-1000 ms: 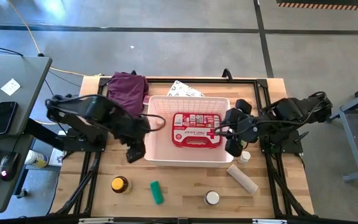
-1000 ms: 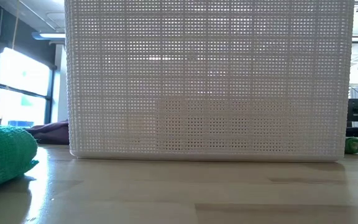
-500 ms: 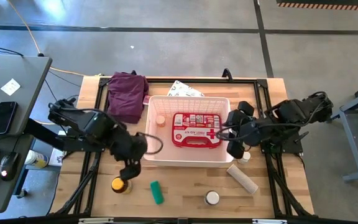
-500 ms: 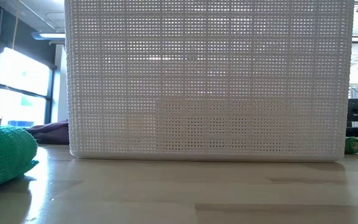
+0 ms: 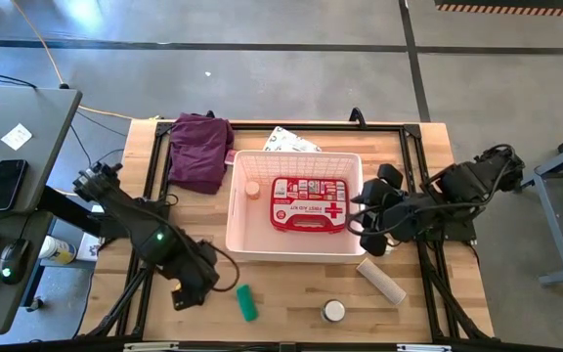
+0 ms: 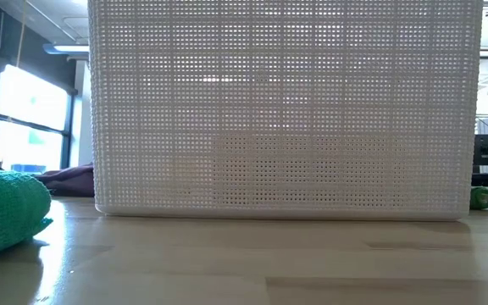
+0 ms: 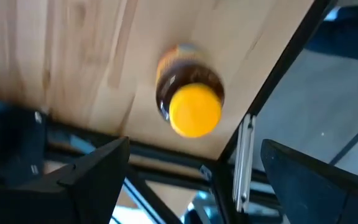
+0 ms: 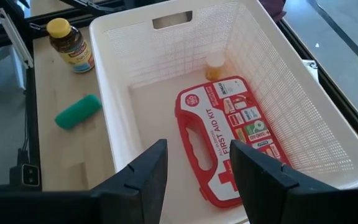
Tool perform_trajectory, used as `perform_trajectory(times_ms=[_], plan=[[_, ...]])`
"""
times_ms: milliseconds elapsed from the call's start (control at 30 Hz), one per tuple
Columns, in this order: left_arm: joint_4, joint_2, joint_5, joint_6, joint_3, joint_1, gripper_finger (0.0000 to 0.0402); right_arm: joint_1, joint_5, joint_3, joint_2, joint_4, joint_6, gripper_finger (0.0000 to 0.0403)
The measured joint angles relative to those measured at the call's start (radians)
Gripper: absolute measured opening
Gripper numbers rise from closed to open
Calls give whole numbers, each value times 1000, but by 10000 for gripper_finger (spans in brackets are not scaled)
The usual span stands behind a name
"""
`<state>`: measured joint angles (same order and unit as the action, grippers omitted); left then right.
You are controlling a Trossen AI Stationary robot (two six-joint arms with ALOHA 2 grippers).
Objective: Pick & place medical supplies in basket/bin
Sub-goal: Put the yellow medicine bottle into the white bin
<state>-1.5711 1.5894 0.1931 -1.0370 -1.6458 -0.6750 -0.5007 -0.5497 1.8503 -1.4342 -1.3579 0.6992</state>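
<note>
The amber bottle point(image 7: 189, 99) stands upright on the counter point(image 5: 281, 293), well clear of the basket point(image 5: 238, 196), off its near left corner. It looks a stiff, smooth, round thing with a yellow cap, probably light to middling and apt to roll if tipped; the best hold would be across the body just under the cap, fingers square to it.

The left end effector point(image 7: 191, 171) hangs over the bottle with its jaws spread wide and nothing between them; in the left wrist view the bottle sits between and just ahead of the two fingers point(image 7: 86, 177). From above, the arm hides the bottle.

The right end effector point(image 8: 194, 168) hovers at the basket's right rim, jaws partly apart; it carries nothing.

In the basket lie the red pouch point(image 5: 307, 202) and a small bottle point(image 5: 252, 190). Beyond the basket's near wall, on the counter, lie the green tube point(image 5: 247, 302), a white-capped bottle point(image 5: 333, 311) and the beige roll point(image 5: 381, 281).
</note>
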Motion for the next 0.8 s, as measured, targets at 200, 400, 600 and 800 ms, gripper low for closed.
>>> perform_trajectory(times_ms=[200, 400, 600, 800], plan=[[0, 0, 65, -154, 83, -6, 393, 3, -4, 0, 0, 0, -9, 165], [68, 0, 124, -203, 139, -7, 393, 3, -9, 0, 0, 0, -10, 165], [149, 0, 136, -237, 156, -6, 392, 3, 2, 0, 0, 0, 2, 165], [145, -1, 69, -295, 166, -6, 392, 3, 2, 0, 0, 2, 4, 165]])
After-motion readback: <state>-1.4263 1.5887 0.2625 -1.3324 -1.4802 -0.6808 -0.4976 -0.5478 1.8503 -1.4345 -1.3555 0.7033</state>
